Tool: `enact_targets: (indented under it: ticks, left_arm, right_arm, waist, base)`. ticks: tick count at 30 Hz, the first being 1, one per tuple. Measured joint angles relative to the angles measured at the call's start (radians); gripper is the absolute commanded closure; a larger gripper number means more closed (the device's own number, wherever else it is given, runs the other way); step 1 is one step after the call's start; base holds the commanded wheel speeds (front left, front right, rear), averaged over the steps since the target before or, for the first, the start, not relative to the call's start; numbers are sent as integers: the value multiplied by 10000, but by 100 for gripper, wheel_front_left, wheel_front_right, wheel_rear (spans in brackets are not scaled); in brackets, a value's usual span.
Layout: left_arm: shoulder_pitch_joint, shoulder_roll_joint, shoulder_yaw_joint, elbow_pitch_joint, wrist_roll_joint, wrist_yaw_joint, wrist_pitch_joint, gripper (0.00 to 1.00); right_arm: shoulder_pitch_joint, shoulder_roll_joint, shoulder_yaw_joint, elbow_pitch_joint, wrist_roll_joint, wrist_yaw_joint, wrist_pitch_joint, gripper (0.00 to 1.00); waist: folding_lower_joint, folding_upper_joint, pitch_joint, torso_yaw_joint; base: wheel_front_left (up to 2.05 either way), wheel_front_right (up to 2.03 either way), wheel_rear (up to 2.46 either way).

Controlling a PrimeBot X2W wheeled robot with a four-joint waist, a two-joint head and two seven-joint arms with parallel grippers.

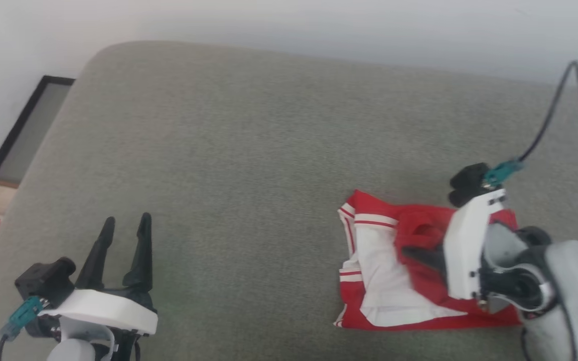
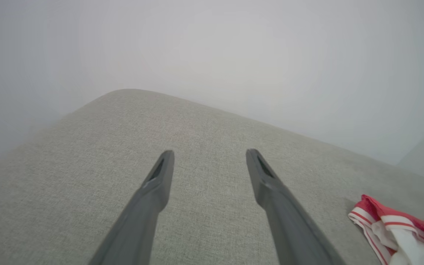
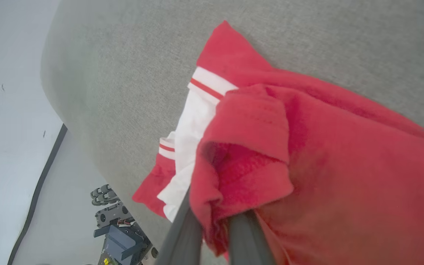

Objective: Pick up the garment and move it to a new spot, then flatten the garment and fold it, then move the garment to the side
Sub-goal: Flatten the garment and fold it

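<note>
Red cloth: the garment (image 1: 379,260) lies on the grey cushion (image 1: 249,150), at about 4 o'clock in the head view, well apart from the cushion's 12 o'clock edge.
Form: a compact layered rectangle. White sleeve panels lie on top, with the red body beneath them and along the 3 and 6 o'clock sides. The print is not showing.
Long axis: runs roughly 9 to 3 o'clock in the head view.
Pointing: the striped sleeve trims face 9 o'clock. I cannot tell which end holds the collar.
Right claw (image 1: 412,253): comes in from 3 o'clock with its fingers pressed together on a raised red fold near the middle of the bundle. In the right wrist view the cloth drapes over both fingers and hides the tips.
Left claw (image 1: 127,220): sits at 7 o'clock, spread wide and holding nothing. Its fingers aim at 12 o'clock over bare cushion, and the garment is well apart toward 3 o'clock.
Done (judged): the pick-up, the flattening and most of the folding, going by the stacked layers and squared outline.
In hand (judged): laying down a last red flap.
Left to do (judged): lay the held red flap down over the bundle, then let go.
</note>
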Motion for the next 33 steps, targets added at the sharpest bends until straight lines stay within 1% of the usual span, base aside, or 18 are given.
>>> enact_targets:
  ticks: [2, 6, 7, 8, 9, 12, 15, 19, 23, 27, 30, 31, 32, 33]
  left_arm:
    - [-73, -27, -65, 65, 0, -17, -2, 0]
    - [-181, -61, -140, 198, -2, -88, -4, 0]
    - [-201, -82, -146, 224, -2, -90, -4, 0]
    - [-205, -90, -146, 251, -4, -92, -4, 0]
    - [-206, -94, -146, 276, -4, -102, -6, 0]
    - [-204, -82, -59, 314, -10, -104, -10, 0]
    - [-199, -79, 52, 313, -19, -107, -13, 0]
    - [-172, -27, 215, 290, -21, -134, -15, 0]
    - [-106, 21, 366, 257, -21, -150, -15, 0]
    - [-6, 77, 520, 247, -21, -169, -15, 0]
    - [35, 178, 656, 226, -19, -174, -17, 0]
    - [51, 188, 698, 209, -19, -174, -17, 0]
    - [142, 221, 759, 180, -4, -176, -17, 0]
    - [202, 228, 788, 182, 6, -176, -17, 0]
  right_arm:
    - [-104, 182, 207, 295, -15, 0, -150, 100]
    - [-432, 341, 606, 949, -207, 0, -412, 100]
    - [-457, 376, 667, 1064, -198, 0, -462, 84]
    - [-472, 453, 669, 1166, -167, 0, -573, 15]
    - [-516, 525, 671, 1243, -82, 0, -608, 0]
    - [-705, 550, 750, 1110, 146, 0, -617, 0]
    - [-731, 405, 692, 690, 336, 0, -685, 0]
    - [-750, -56, 328, 169, 318, 0, -932, 0]
    - [-643, -453, -255, -123, 163, 0, -1534, 0]
    - [-407, -851, -706, -232, 33, 0, -2330, 0]
    - [-214, -1152, -953, -267, -113, 0, -3196, 0]
    - [-147, -1243, -984, -255, -142, 0, -3532, 0]
    - [-11, -1381, -1118, -130, -213, 0, -4330, 0]
    - [54, -1473, -1154, -15, -224, 0, -4696, 0]
  waist:
    - [0, 0, -13, 175]
    - [0, 0, -23, 421]
    - [-1, 0, -25, 456]
    - [-1, 0, -27, 479]
    - [0, 0, -31, 486]
    - [-1, 0, -40, 430]
    - [0, 0, -45, 280]
    - [-1, 0, -79, -5]
    - [0, 0, -142, -327]
    - [0, 0, -228, -669]
    - [0, 0, -299, -930]
    - [0, 0, -326, -1017]
    - [0, 0, -381, -1184]
    - [0, 0, -411, -1260]
  base:
    - [0, 0, 0]
    - [0, 0, 0]
    - [0, 0, 0]
    - [0, 0, 0]
    - [0, 0, 0]
    - [0, 0, 0]
    - [0, 0, 0]
    - [0, 0, 0]
    - [0, 0, 0]
    - [0, 0, 0]
    - [0, 0, 0]
    - [0, 0, 0]
    - [0, 0, 0]
    - [0, 0, 0]
